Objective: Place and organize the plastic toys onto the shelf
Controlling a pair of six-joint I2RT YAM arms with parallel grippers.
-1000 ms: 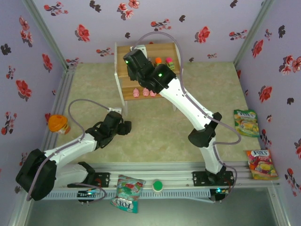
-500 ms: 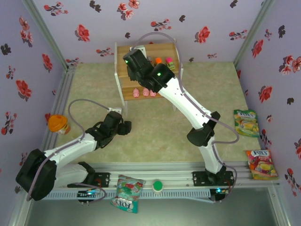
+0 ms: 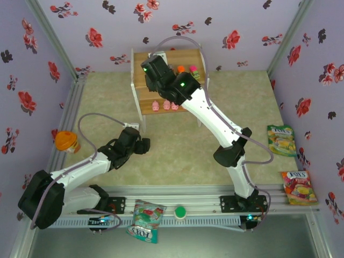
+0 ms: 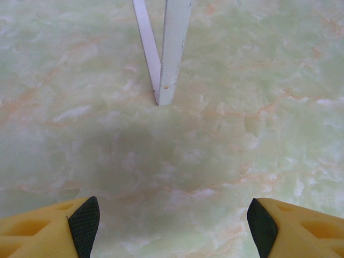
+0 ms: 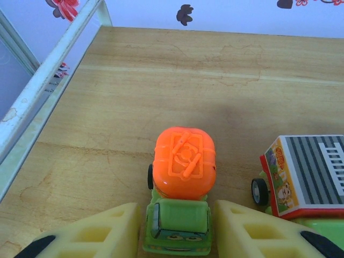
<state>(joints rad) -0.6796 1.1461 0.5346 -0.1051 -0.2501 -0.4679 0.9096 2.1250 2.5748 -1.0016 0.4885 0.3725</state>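
Orange-topped car (image 5: 181, 188) sits on the shelf (image 5: 215, 70) between parted right fingers (image 5: 102, 231); left fingers (image 4: 54, 226) gape open

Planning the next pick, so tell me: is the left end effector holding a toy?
No, the left end effector stands open over the table, with nothing between its fingers.

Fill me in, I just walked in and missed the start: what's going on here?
The right tool is at the shelf's top board, its fingers either side of a green toy car with an orange top that stands on the wood; grip or release, I can't tell. A second car stands beside it, and pink pigs line the lower board. The left tool hangs open and empty over the table near a shelf leg.
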